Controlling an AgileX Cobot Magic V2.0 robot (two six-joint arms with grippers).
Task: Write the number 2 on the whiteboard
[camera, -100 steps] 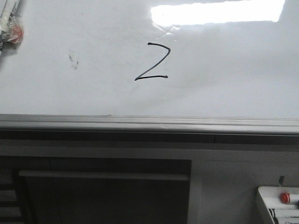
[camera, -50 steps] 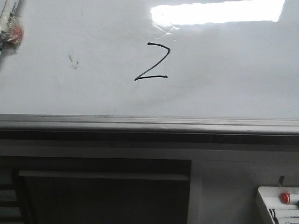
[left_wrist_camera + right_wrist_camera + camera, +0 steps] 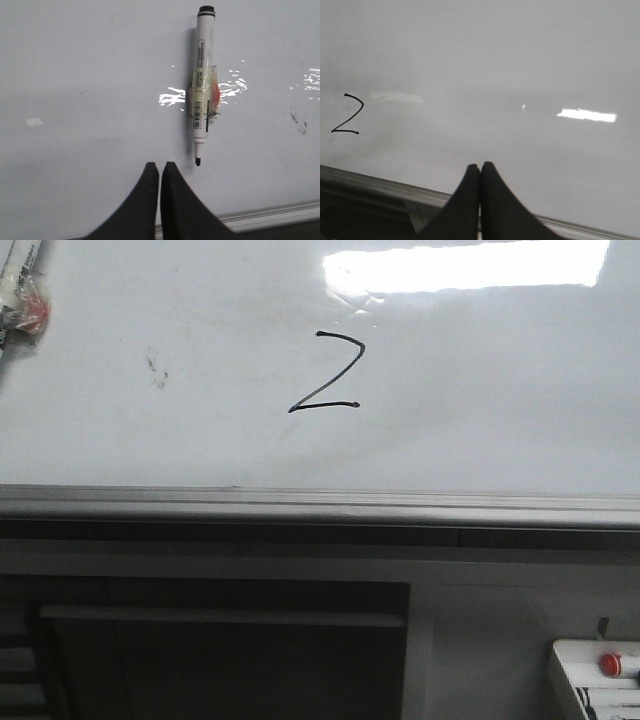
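A thin black number 2 [image 3: 327, 373] (angular, Z-like) sits mid-upper on the glossy whiteboard [image 3: 500, 390].

An uncapped marker [image 3: 204, 85] lay on the whiteboard [image 3: 90, 90], tip toward six o'clock, at one o'clock from the closed left gripper [image 3: 159, 167].

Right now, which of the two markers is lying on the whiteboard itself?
The uncapped marker with tape around its barrel, at the whiteboard's far left. The red-capped marker sits in a small white tray below the board.

Dim dark cabinet recess [image 3: 220, 660] below, pale panel [image 3: 500, 610] beside it, white tray [image 3: 597, 677] at lower right
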